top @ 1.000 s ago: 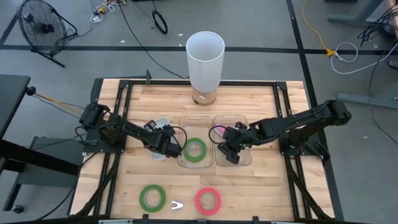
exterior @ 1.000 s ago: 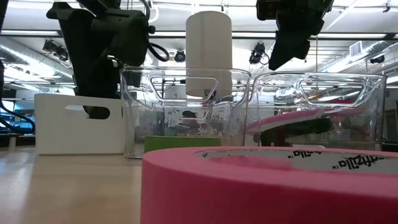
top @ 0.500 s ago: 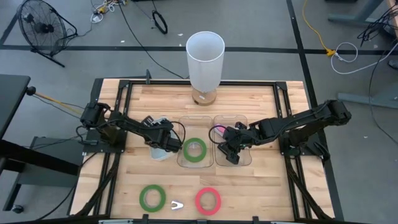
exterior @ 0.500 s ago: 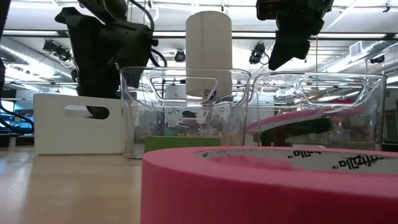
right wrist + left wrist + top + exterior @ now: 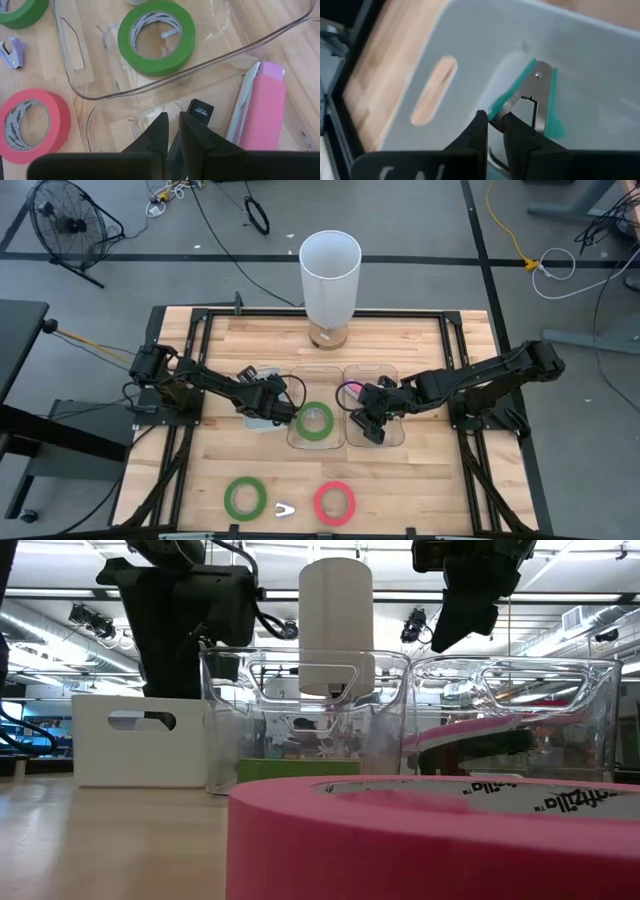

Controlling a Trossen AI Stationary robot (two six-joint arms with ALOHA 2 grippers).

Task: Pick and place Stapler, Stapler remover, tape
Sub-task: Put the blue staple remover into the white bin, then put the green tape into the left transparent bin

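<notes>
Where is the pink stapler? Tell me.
In the high view the pink stapler lies in the right clear bin, right of the green-tape bin, under the right gripper.

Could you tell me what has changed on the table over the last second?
The left gripper swung back from beside the white bin towards the clear bin holding green tape, staying shut. In the low view both bins shifted slightly. The right gripper stayed over the stapler's bin; the front tapes stayed.

We see the pink tape (image 5: 420,840) cut off at six o'clock in the low view. The left gripper (image 5: 272,402) hides most of the white bin (image 5: 258,372) from above; the green-handled tool (image 5: 530,100) disappears behind its fingers.
</notes>
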